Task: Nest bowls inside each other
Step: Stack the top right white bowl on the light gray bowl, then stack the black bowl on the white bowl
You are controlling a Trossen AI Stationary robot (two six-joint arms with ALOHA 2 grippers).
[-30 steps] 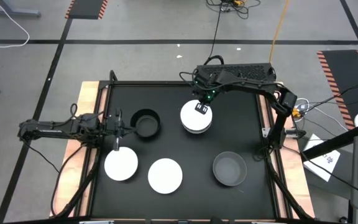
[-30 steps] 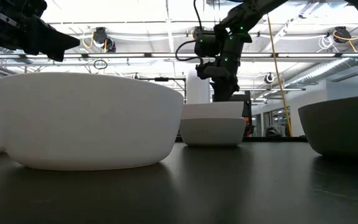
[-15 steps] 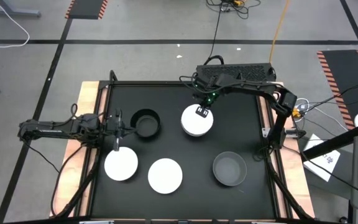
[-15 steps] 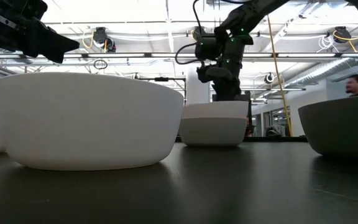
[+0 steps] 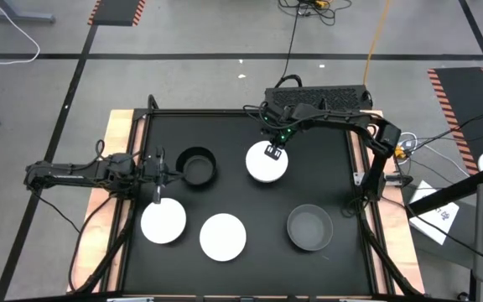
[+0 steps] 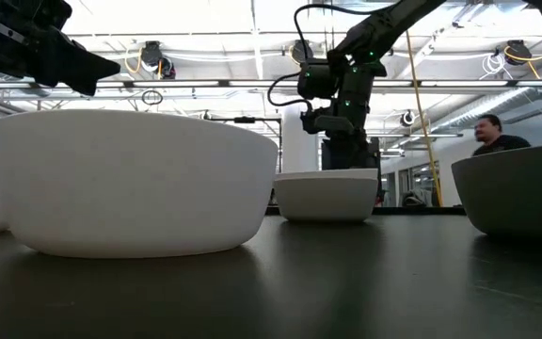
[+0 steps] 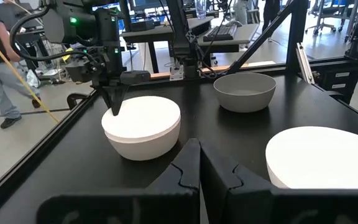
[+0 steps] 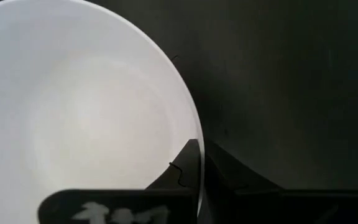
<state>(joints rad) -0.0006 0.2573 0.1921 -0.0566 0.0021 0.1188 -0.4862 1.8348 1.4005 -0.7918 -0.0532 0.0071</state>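
Since the earlier frames the white bowl (image 5: 267, 164) under the right gripper (image 5: 272, 149) has sunk from sitting proud, with a second rim showing beneath it, to sitting low with a single rim line in the low view; the right gripper has barely shifted across the table. That gripper now stands at the bowl's far rim, its fingers together with the rim's thin edge between them, as the right wrist view shows. All bowls stand upright, mouths up; being round, they have no long axis. On the black table (image 5: 334, 180) lie also a black bowl (image 5: 197, 166), two white bowls (image 5: 163, 222) (image 5: 223, 236) near the front edge, and a dark grey bowl (image 5: 310, 227), each apart from the others, the grey and black ones holding nothing. The left gripper (image 5: 163, 172) hovers just beside the black bowl, fingers closed on nothing.
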